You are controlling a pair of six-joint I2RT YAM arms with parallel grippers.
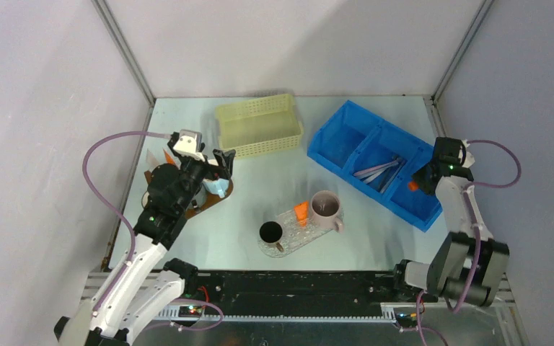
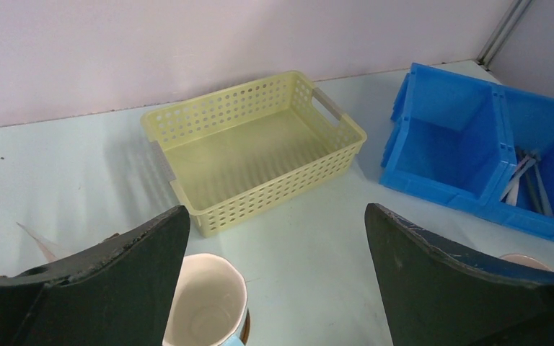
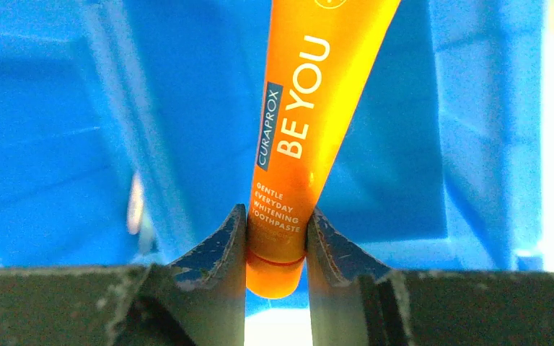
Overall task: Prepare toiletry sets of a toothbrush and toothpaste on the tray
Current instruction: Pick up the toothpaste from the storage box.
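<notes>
My right gripper (image 3: 276, 231) is shut on the cap end of an orange toothpaste tube (image 3: 296, 137), down in the right compartment of the blue bin (image 3: 58, 144). From above, that gripper (image 1: 418, 180) and tube (image 1: 412, 186) sit at the bin's right end. Pale toothbrushes (image 1: 379, 171) lie in the bin's middle compartment. The clear tray (image 1: 297, 236) carries a black mug (image 1: 270, 232), a pink mug (image 1: 324, 207) and another orange tube (image 1: 301, 211). My left gripper (image 1: 222, 162) hangs open over a white-and-blue mug (image 2: 205, 303), its jaws wide apart (image 2: 274, 213) with nothing between them.
An empty yellow perforated basket (image 1: 260, 124) stands at the back, left of the blue bin (image 1: 375, 162). The left mug rests on a brown board (image 1: 209, 203), with orange and white tubes (image 1: 160, 155) beside it at the left wall. Walls close in on three sides.
</notes>
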